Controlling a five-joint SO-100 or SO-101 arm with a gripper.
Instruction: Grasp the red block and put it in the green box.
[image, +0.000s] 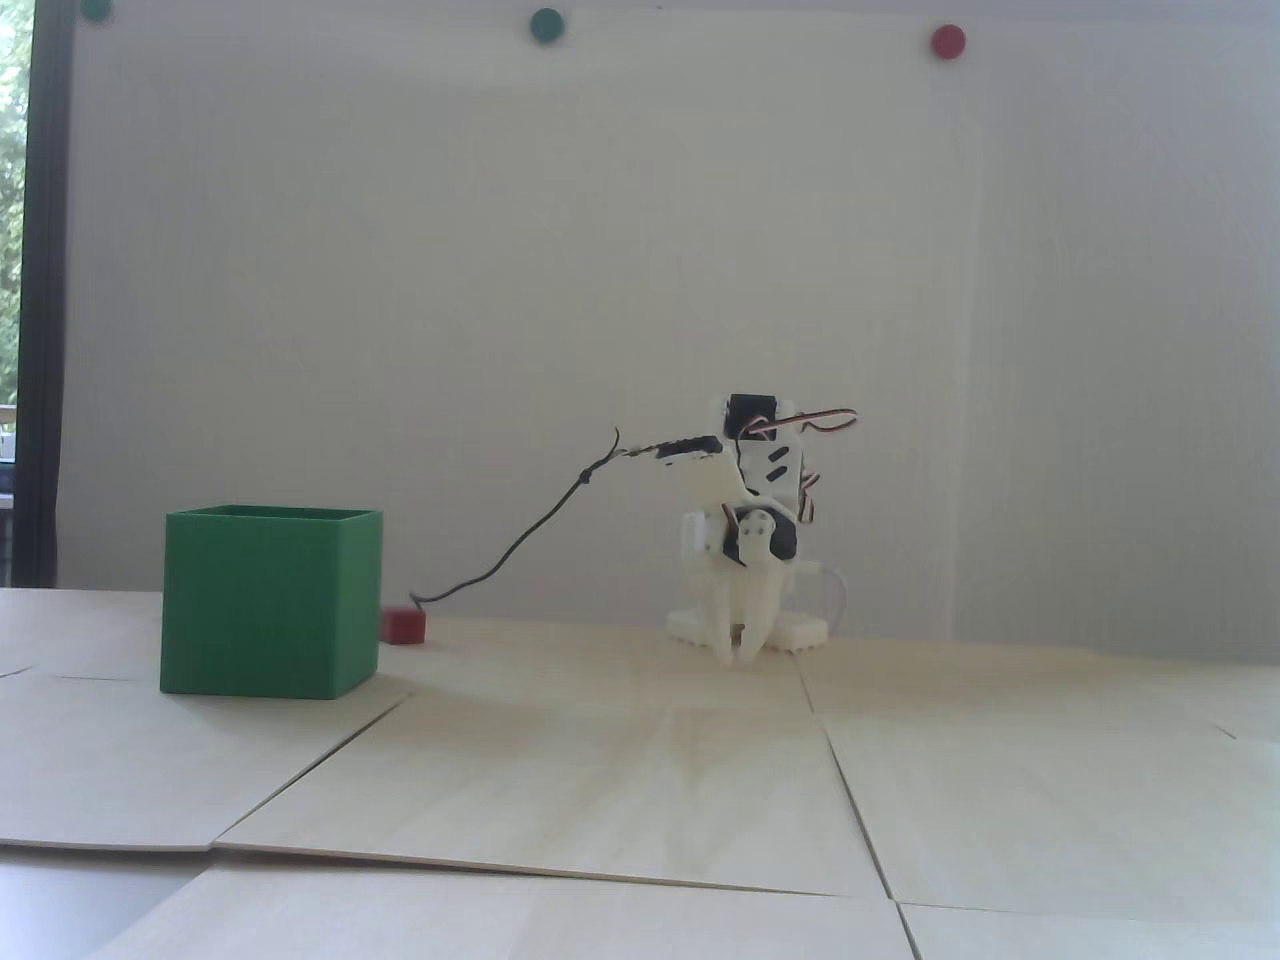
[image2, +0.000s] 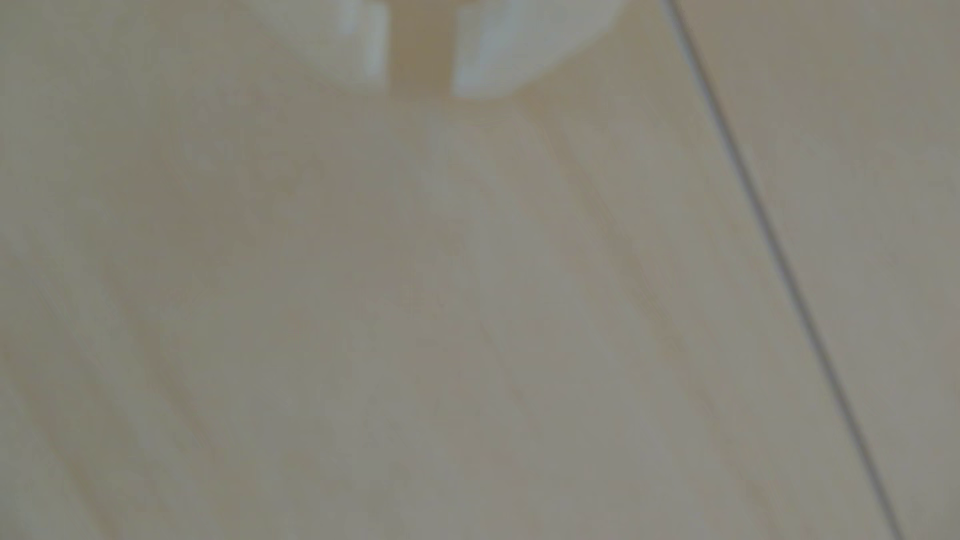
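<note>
In the fixed view the green box (image: 270, 603) stands on the pale wooden table at the left. The small red block (image: 403, 625) lies on the table just behind the box's right edge, partly hidden by it. The white arm is folded low at the centre, well to the right of both. Its gripper (image: 738, 652) points down with its tips just above the table. In the wrist view the gripper (image2: 421, 88) is blurred at the top edge, and a narrow strip of bare table shows between its white fingers (image2: 488, 57). Neither block nor box appears there.
A thin black cable (image: 520, 545) runs from the arm down to the table beside the red block. The table is made of wooden panels with seams (image: 850, 790), and one seam (image2: 779, 259) crosses the wrist view. Green and red dots (image: 947, 41) are stuck on the wall.
</note>
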